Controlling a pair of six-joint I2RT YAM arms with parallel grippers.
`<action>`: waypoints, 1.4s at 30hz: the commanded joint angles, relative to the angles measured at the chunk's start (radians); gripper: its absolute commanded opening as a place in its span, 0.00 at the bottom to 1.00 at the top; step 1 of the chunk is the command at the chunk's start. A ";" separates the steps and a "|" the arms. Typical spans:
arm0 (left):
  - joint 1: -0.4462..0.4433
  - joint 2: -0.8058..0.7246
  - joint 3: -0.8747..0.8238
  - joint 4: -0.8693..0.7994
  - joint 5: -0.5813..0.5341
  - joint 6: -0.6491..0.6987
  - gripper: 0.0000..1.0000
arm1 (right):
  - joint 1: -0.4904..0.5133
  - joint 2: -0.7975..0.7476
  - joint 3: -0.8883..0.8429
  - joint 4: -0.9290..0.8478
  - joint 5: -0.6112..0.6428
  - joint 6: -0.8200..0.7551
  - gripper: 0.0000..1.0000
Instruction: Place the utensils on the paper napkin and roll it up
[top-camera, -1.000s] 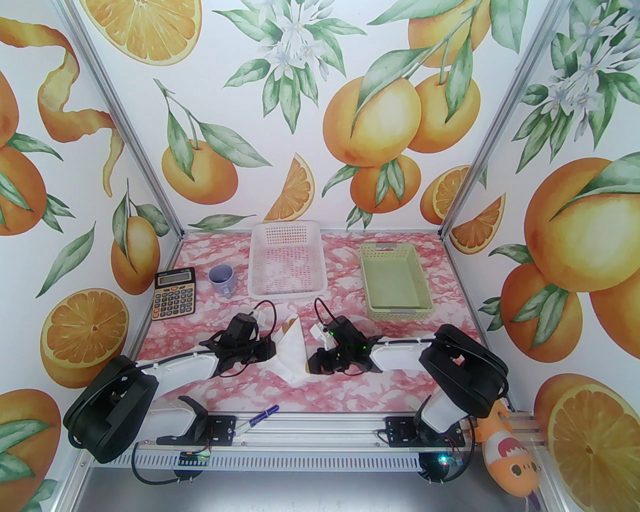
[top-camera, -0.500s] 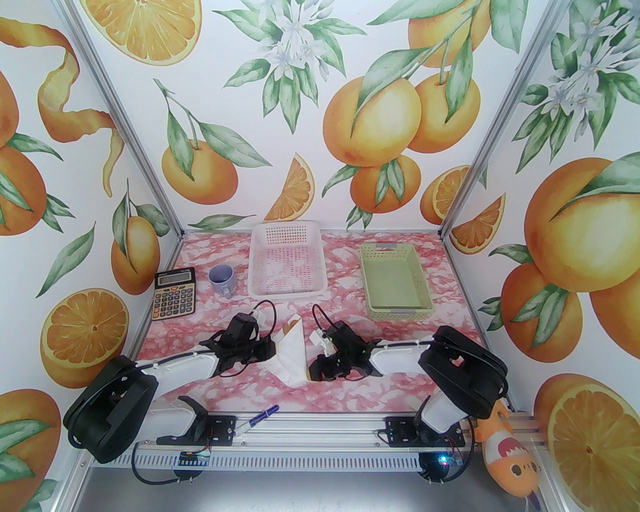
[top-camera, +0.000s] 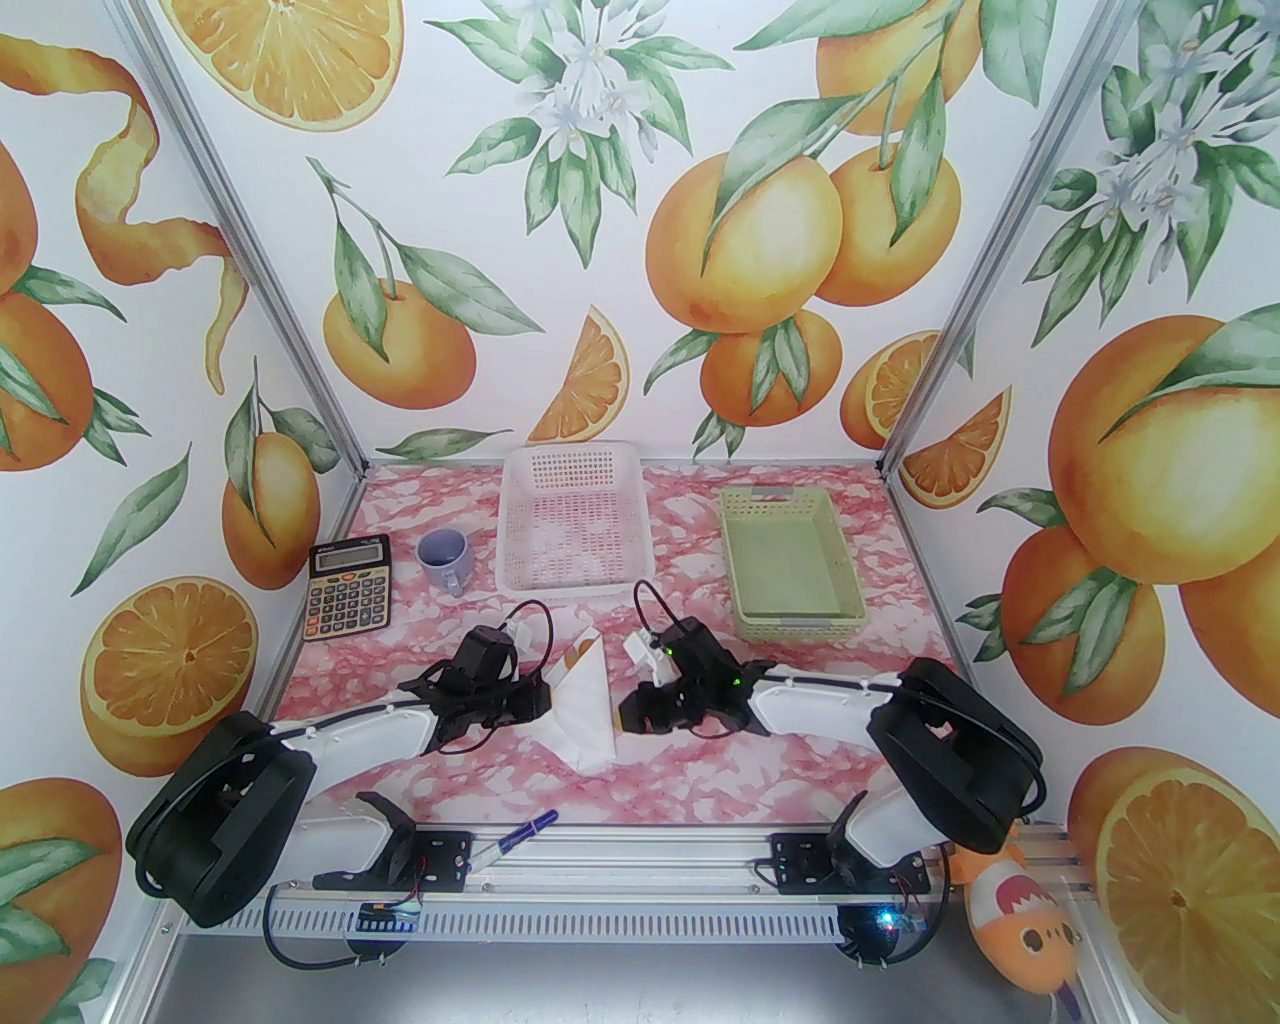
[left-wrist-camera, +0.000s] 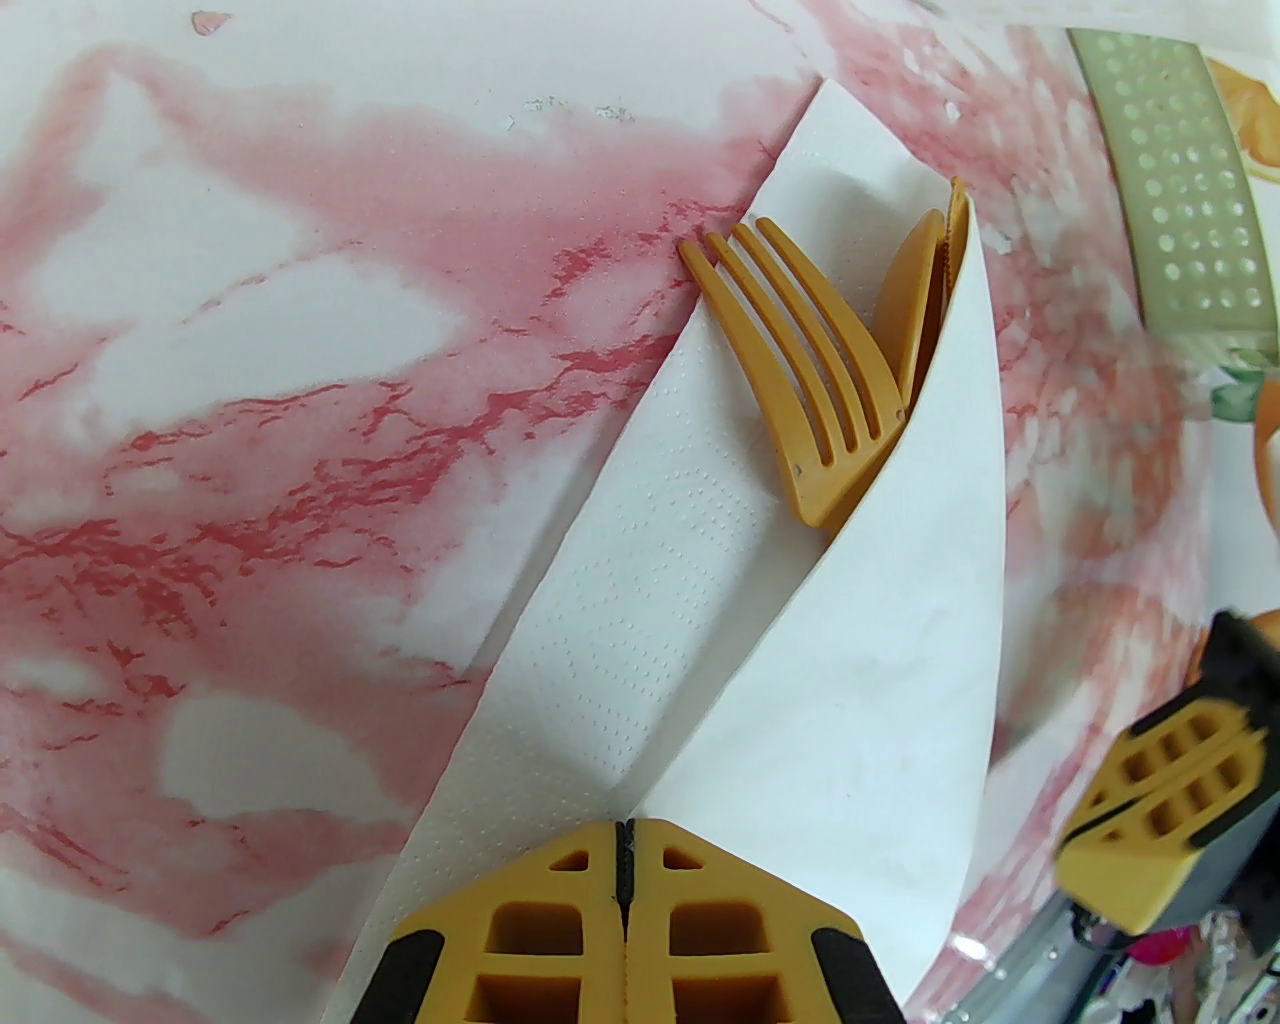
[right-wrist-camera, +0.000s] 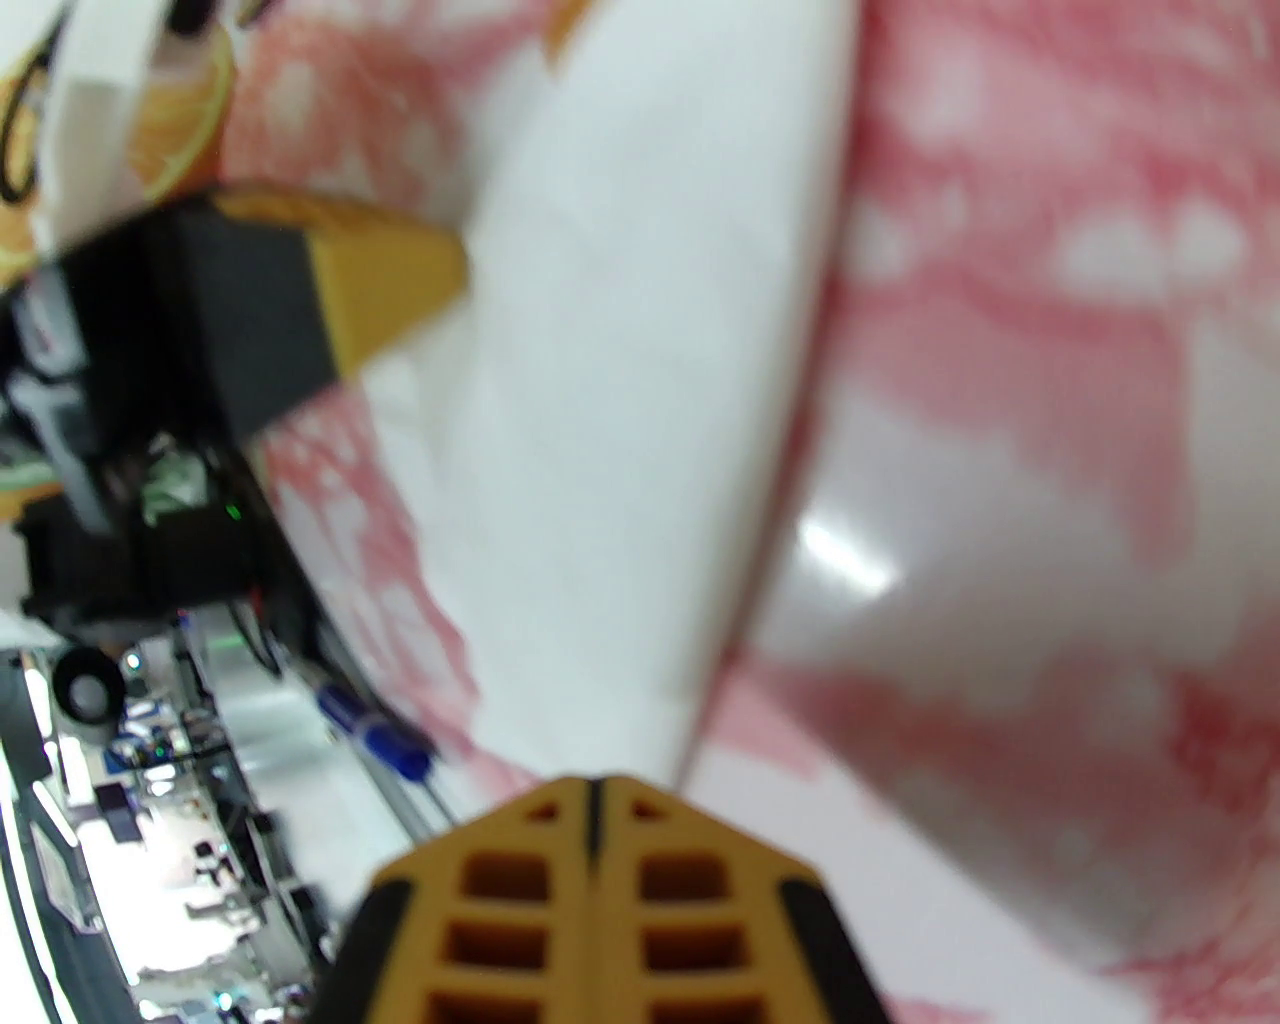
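The right arm has swung its elbow outward and nudged the right jaws up against the napkin (top-camera: 585, 712) — the left arm hasn't budged. From above, the napkin lies mid-counter (top-camera: 700, 780), folded into a cone between both sets of jaws, utensils (top-camera: 577, 652) peeking from its far end. Left wrist: left jaws clenched on the napkin's fold, fork (left-wrist-camera: 800, 370) and spoon (left-wrist-camera: 925, 290) tucked inside. Right wrist, blurry — right jaws pressed together at the napkin's edge; whether paper is caught, I cannot tell.
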 joint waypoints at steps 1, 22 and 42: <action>0.003 -0.004 -0.005 -0.084 -0.051 0.015 0.00 | -0.043 0.059 0.017 0.167 0.007 0.045 0.00; -0.002 0.013 0.001 -0.088 -0.054 0.017 0.00 | -0.081 0.314 0.178 0.265 0.078 0.037 0.00; -0.005 0.007 0.001 -0.092 -0.054 0.013 0.00 | -0.089 0.290 0.215 0.060 0.137 -0.069 0.00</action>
